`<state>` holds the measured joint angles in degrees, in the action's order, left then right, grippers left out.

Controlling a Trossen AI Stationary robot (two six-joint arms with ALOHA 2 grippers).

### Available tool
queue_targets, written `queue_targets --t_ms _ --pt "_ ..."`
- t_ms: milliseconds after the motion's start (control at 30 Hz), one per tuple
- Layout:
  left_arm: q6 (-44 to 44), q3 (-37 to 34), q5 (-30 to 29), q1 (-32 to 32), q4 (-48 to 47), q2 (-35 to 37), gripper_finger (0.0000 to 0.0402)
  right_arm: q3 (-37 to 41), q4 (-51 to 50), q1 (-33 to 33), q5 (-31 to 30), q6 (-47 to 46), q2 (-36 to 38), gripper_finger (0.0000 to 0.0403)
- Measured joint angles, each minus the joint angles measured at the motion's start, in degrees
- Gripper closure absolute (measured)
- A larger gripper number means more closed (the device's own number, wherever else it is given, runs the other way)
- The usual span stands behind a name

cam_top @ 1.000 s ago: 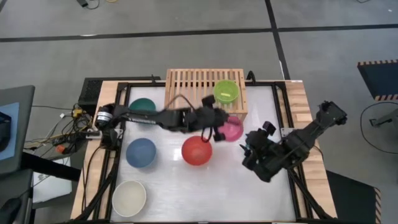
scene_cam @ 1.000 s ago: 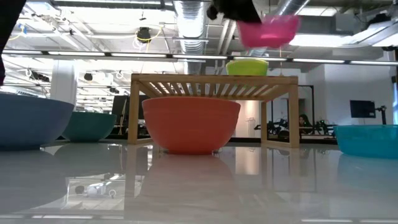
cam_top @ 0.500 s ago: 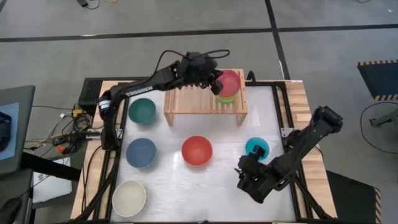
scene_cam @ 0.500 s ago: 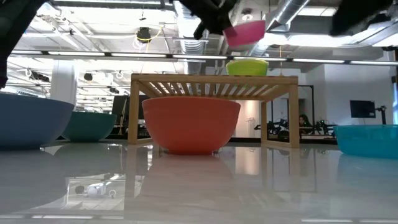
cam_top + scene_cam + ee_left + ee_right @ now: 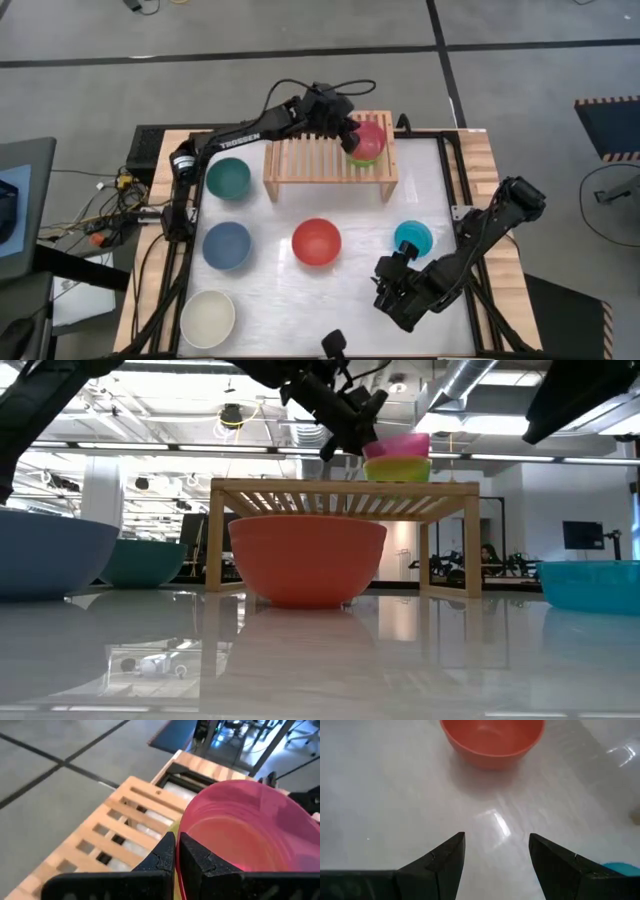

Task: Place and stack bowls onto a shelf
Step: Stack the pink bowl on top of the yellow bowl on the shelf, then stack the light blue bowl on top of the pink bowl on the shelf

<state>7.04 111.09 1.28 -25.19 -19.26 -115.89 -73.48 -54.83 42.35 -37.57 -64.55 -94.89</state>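
Low view shows the left gripper [image 5: 352, 432] pinching the pink bowl [image 5: 397, 445] by its rim, on the lime bowl [image 5: 397, 468]. It looks light and slippery; hold the rim. Right gripper [image 5: 496, 852] is part open over the table [image 5: 395, 810]

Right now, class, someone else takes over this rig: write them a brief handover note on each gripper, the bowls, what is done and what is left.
Left gripper: over the shelf, fingers shut on the rim of the pink bowl, which sits nested in the lime bowl on the shelf's right end.
Right gripper: open, holding nothing, low over the table's front right, near the cyan bowl.
On the table: green bowl, blue bowl, red bowl, white bowl, cyan bowl.
Done: lime shelved, pink stacked in it.
Left: release pink, then shelve and stack the five on the table.
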Motion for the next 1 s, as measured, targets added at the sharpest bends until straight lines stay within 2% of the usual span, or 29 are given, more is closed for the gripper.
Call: queue_targets --t_ms 333,433,567,767,867,1000 --pt "-1.5 0.1 1.3 -0.4 -2.7 -0.2 0.0392 0.0 -0.1 -0.9 1.0 -0.2 0.1 0.0158" --pt "-1.3 0.1 1.5 -0.5 -2.4 -0.2 0.0365 0.0 -0.1 -0.9 1.0 -0.2 0.1 0.0158" --pt "-1.0 0.1 2.7 -0.7 -1.7 -0.2 0.0306 0.0 -1.0 -1.0 1.1 -0.2 0.1 0.0158" --pt "-2.1 0.0 3.2 -0.8 -3.7 3.0 0.0219 -1.0 -12.9 -3.3 1.3 -1.1 1.0 0.0158" --pt "-6.7 0.0 1.7 0.0 -8.1 6.5 0.0198 -0.8 -18.1 -4.9 1.8 -1.6 2.2 0.0159" --pt "-10.9 0.1 -2.9 3.2 -15.2 9.7 0.0195 2.6 -18.1 -7.7 5.4 -3.1 3.9 0.0159"
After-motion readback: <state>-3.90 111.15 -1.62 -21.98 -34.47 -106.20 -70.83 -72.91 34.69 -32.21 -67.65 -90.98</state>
